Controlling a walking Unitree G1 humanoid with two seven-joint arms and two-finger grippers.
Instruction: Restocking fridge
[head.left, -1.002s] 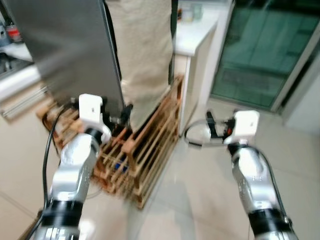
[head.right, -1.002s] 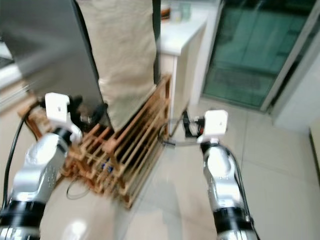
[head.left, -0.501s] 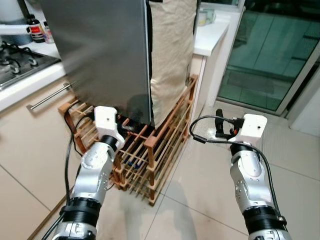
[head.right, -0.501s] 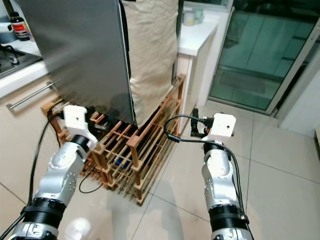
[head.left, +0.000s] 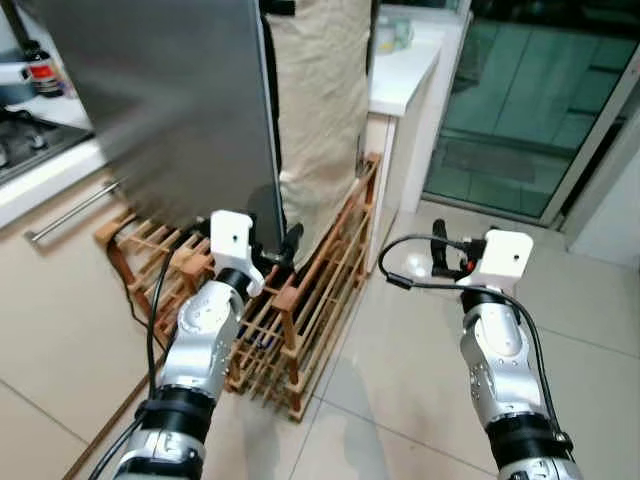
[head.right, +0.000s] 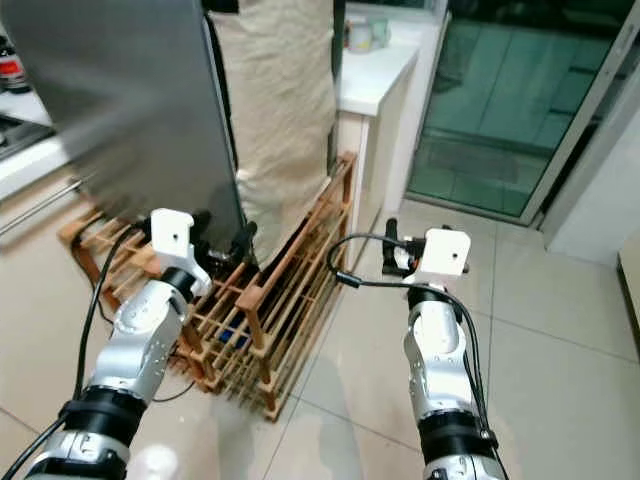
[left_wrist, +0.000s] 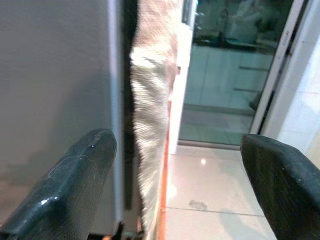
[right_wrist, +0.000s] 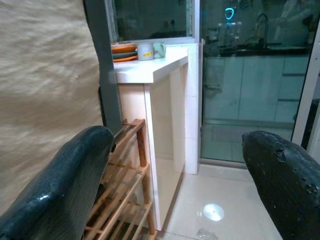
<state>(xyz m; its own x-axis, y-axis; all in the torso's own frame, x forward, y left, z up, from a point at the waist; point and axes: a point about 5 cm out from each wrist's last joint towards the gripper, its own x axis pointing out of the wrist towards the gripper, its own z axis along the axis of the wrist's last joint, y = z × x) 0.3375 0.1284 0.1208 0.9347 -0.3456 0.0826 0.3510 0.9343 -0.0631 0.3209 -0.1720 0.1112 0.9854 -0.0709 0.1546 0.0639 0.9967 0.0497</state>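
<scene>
Fridge (head.left: 190, 100) atop wooden rack (head.left: 300, 300); pale tiled floor (head.left: 400, 400); white counter (head.left: 405, 75).

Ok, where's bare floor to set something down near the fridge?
Bare tiled floor runs between the wooden rack and the glass door, under the right gripper. It is crowded around the left gripper, among rack, fridge door and cloth cover.

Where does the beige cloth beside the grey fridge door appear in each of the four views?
Left eye view: beige cloth, top centre, right of the grey fridge door.
Right eye view: top centre.
Left wrist view: a narrow strip past the door's edge.
Right wrist view: left side.
Shared landmark: the wooden rack.
</scene>
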